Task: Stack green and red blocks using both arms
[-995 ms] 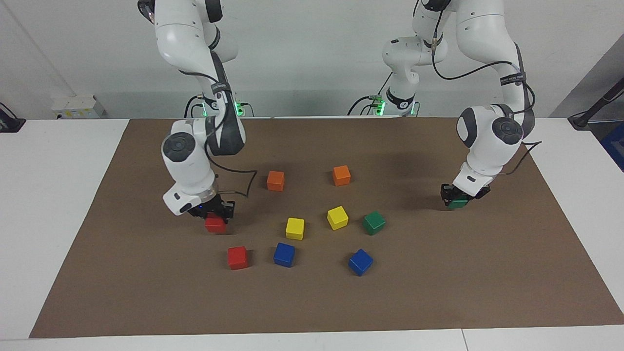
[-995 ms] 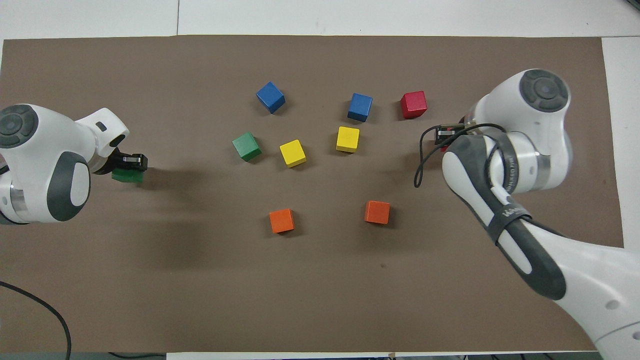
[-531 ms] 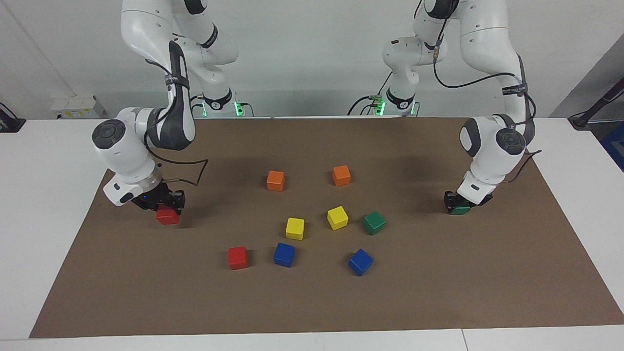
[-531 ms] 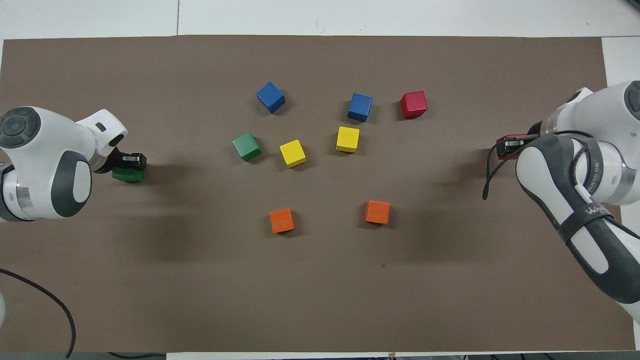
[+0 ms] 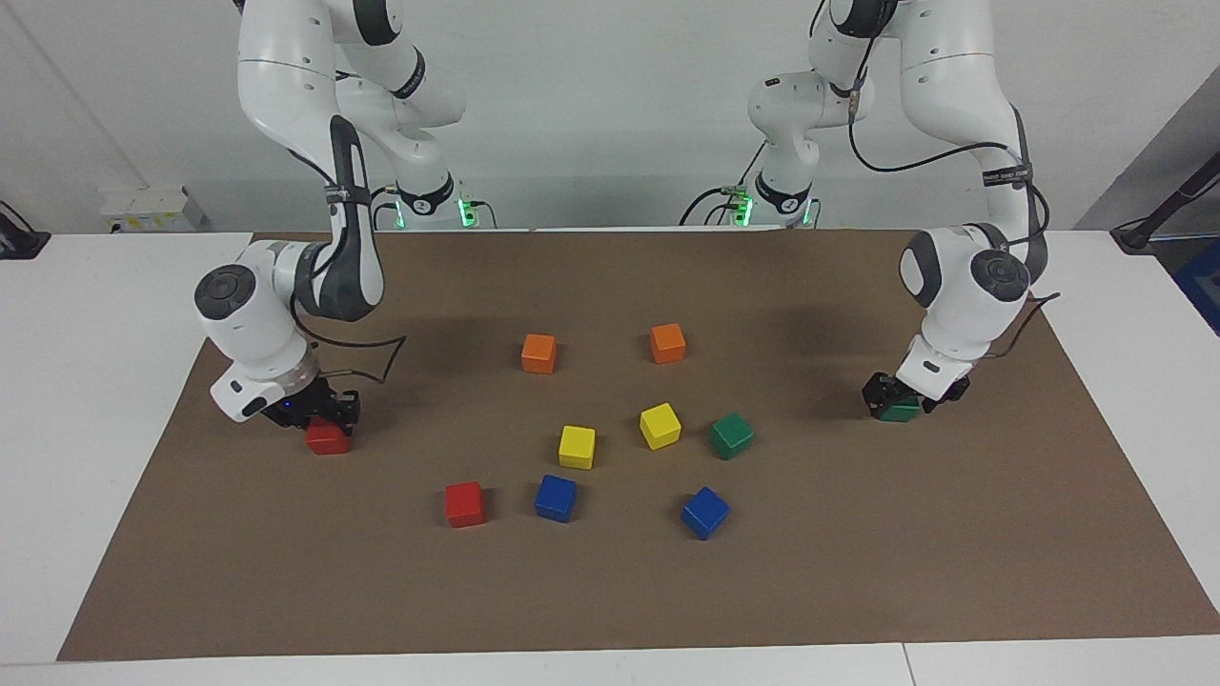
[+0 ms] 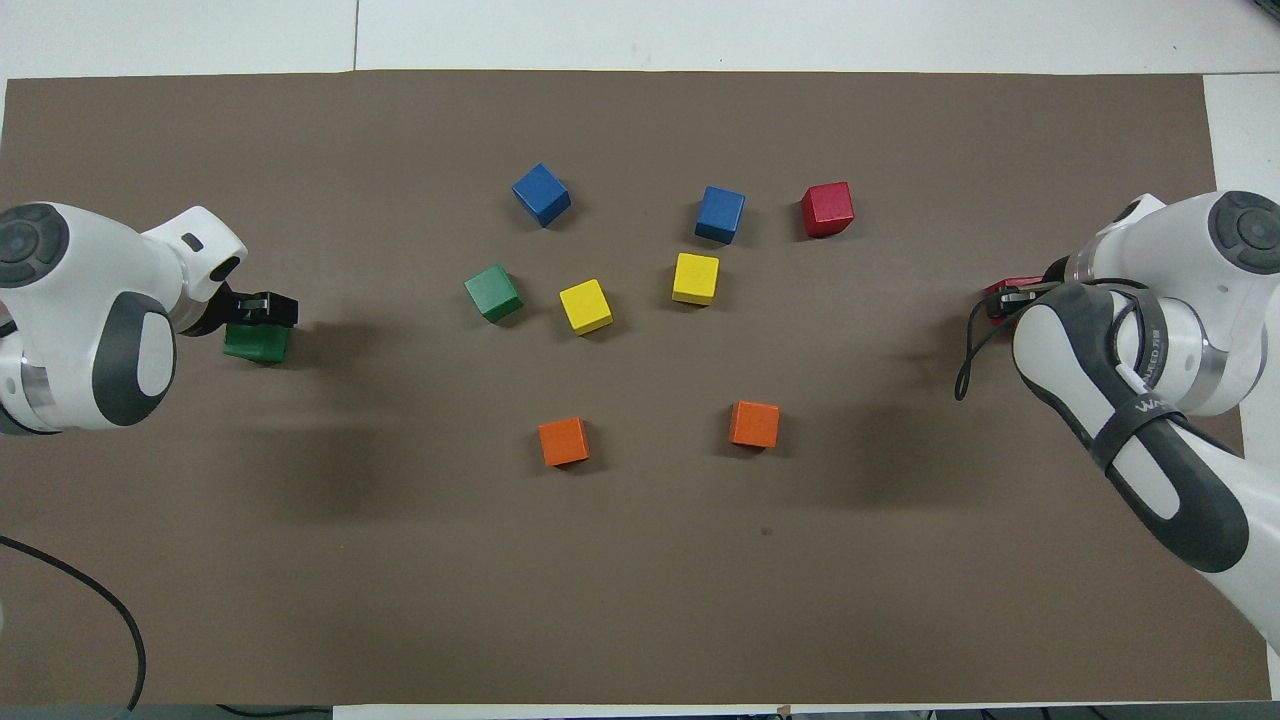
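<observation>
Green and red blocks lie in two places each: one pair out at the ends of the brown mat (image 5: 858,572), one pair loose among the other cubes. No bin, tray or other container shows on the desk (image 5: 114,400).

Nearest the robots are the two orange cubes (image 5: 538,353) (image 5: 667,343). At about the same row, the left gripper (image 5: 894,398) is down at the left arm's end of the mat, over a green block (image 5: 900,411) (image 6: 256,342) that rests on the mat; whether its fingers are clamped on that block or apart, I cannot tell. The right gripper (image 5: 319,412) is low at the right arm's end, over a red block (image 5: 327,438) that sits on the mat; its grip cannot be read either.

Compared with half a second ago, the red block has dropped from just above the mat onto it, and the right gripper has moved only slightly. The left gripper has lifted a little, so more of the green block shows below it.

Farther out come two yellow cubes (image 5: 577,446) (image 5: 660,425) and the second green block (image 5: 731,435) beside them. Farthest are the second red block (image 5: 464,503) and two blue cubes (image 5: 556,497) (image 5: 704,512). Nothing stands between either gripper and these loose blocks.
</observation>
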Controlling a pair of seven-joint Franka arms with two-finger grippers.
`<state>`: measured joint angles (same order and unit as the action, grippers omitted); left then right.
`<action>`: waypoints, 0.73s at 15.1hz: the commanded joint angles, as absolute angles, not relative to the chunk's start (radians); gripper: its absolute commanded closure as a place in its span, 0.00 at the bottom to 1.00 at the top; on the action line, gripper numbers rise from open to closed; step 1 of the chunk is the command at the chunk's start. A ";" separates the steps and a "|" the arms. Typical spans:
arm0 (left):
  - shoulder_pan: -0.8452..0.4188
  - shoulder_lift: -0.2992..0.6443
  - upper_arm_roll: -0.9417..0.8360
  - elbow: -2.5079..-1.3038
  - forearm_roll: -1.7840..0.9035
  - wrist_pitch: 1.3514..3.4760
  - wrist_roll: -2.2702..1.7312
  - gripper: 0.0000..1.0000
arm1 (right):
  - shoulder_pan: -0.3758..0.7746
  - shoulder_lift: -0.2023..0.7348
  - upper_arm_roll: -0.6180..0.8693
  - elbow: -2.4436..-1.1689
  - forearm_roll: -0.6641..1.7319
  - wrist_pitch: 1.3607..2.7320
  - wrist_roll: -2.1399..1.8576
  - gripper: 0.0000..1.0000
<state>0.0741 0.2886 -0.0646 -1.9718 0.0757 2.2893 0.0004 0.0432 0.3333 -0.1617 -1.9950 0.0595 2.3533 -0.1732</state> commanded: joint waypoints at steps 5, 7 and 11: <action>-0.179 0.489 -0.067 -1.451 0.037 1.954 -0.700 0.00 | 0.032 0.296 -0.156 -1.951 0.055 2.251 -0.202 0.00; -0.241 0.479 -0.069 -1.523 0.092 2.026 -0.831 0.00 | 0.038 0.259 -0.156 -1.895 -0.003 2.137 -0.202 0.00; -0.313 0.471 -0.068 -1.594 0.097 2.108 -0.989 0.00 | 0.092 0.270 -0.147 -1.714 -0.021 1.964 -0.135 0.00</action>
